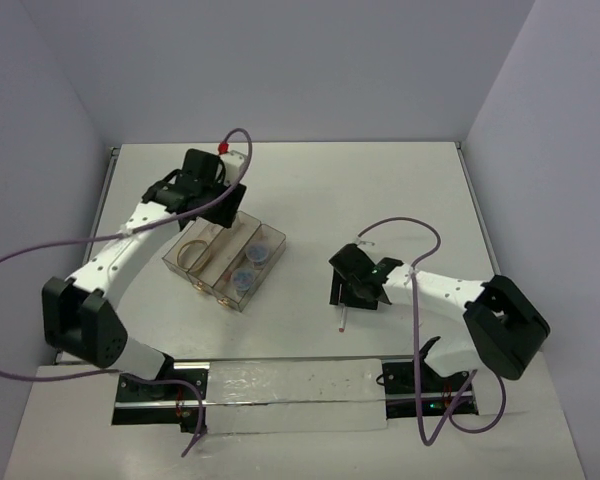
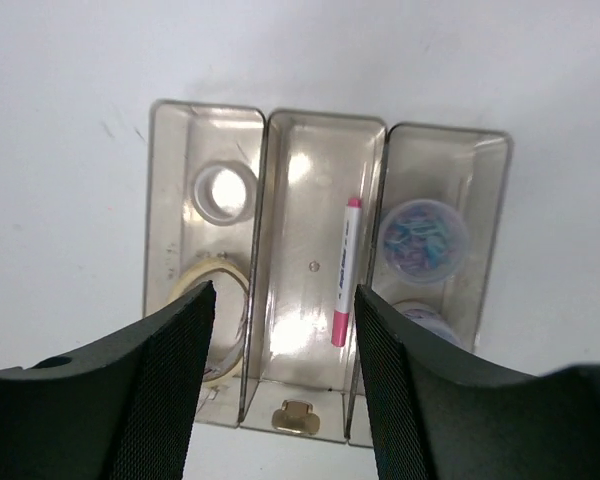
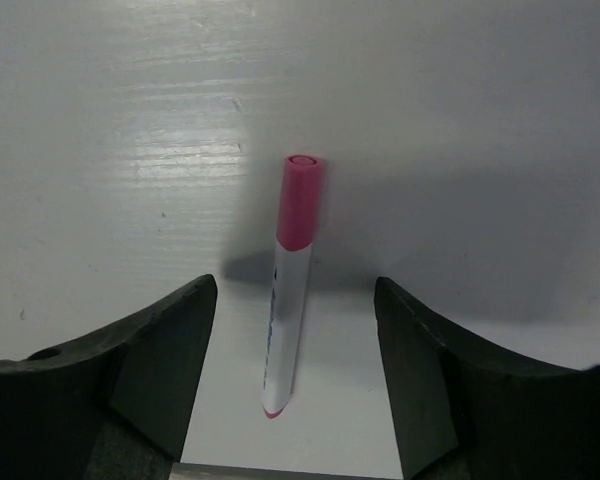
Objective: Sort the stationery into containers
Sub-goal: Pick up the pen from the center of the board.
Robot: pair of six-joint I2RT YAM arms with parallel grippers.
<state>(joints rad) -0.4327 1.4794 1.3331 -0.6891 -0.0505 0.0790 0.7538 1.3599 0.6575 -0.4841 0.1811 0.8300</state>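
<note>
The clear brownish tray (image 2: pixel 265 150) has three long compartments. Its left one holds the white tape ring (image 2: pixel 226 192) and the tan roll of tape. Its middle one holds a white pen with red ends (image 2: pixel 343 270). Its right one holds two clear jars with blue contents (image 2: pixel 423 235) (image 2: pixel 427 318). My left gripper (image 2: pixel 285 385) is open and empty above the tray's end. The tray also shows in the top view (image 1: pixel 216 258). The second pen (image 3: pixel 290 285) lies on the table between the fingers of my open right gripper (image 3: pixel 295 360), which hovers over it (image 1: pixel 344 320).
The white table (image 1: pixel 380 190) is enclosed by plain walls at the back and sides. A brass latch (image 2: pixel 296 416) sits at the tray's near end. A silver strip (image 1: pixel 290 385) runs along the table's front edge between the arm bases.
</note>
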